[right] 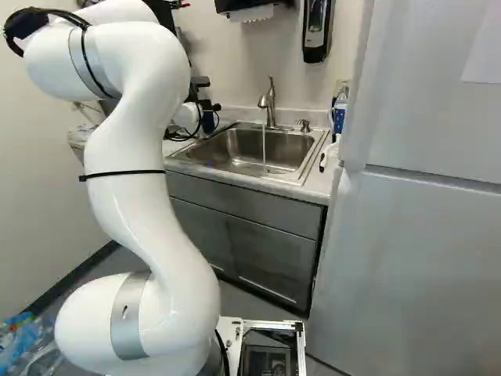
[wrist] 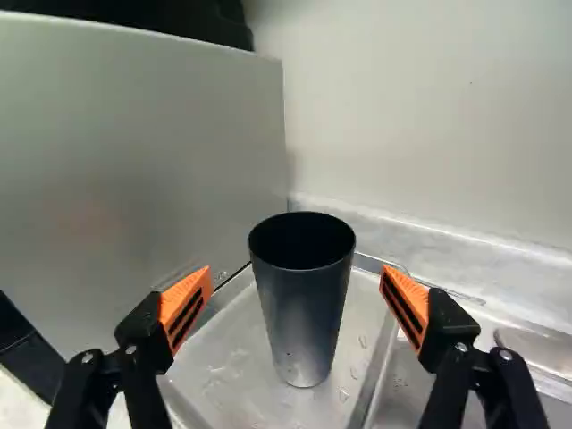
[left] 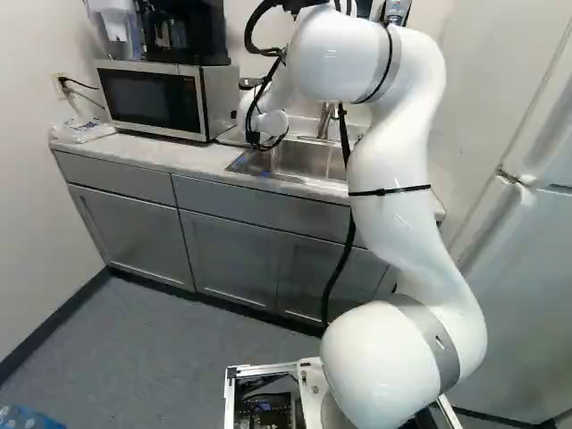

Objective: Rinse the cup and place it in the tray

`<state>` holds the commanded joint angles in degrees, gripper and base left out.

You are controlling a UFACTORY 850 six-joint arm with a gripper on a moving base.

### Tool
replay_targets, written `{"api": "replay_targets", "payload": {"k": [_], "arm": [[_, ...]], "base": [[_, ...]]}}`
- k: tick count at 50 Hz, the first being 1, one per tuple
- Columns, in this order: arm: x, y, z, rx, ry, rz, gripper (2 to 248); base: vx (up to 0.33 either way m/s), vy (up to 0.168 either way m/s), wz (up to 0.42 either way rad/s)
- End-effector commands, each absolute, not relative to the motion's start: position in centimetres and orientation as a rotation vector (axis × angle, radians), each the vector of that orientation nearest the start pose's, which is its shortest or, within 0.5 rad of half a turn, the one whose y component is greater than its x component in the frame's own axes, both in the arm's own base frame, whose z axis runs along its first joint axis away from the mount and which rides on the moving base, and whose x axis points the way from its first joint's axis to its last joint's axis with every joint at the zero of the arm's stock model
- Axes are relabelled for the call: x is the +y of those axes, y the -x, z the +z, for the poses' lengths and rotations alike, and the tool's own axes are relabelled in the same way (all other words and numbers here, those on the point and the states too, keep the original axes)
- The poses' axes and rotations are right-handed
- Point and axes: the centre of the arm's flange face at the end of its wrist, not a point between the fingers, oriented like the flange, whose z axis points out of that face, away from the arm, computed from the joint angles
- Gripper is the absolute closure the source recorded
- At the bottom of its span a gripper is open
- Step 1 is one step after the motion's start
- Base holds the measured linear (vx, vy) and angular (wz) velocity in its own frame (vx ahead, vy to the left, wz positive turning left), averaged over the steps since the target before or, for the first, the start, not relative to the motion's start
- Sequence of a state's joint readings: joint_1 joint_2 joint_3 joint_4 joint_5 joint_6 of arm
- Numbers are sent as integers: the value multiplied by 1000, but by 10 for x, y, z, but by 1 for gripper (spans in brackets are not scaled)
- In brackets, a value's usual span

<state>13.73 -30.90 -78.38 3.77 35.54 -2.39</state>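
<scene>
Plainly, one cup [wrist: 302, 313] upright in one tray [wrist: 223, 380]; one pincer [right: 200, 81] spread wide, empty.

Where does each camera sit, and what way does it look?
Left base view: behind the arm, to its left, facing the microwave and sink; arm shows.
Right base view: behind, to its right, facing sink and fridge; arm shows.
Wrist view: on the wrist, looking along the open gripper at the cup; gripper shows.
Both base views share arm and sink.
</scene>
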Motion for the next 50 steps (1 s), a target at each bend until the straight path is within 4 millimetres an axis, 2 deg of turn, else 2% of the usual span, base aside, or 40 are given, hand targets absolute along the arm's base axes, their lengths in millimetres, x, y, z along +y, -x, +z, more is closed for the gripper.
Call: {"api": "replay_targets", "payload": {"k": [11, 50], "arm": [[157, -664, 525, -216, 2248, -1983, 3], [113, -593, 573, -170, 2284, -1987, 3]], "base": [[0, 0, 0], [0, 0, 0]]}}
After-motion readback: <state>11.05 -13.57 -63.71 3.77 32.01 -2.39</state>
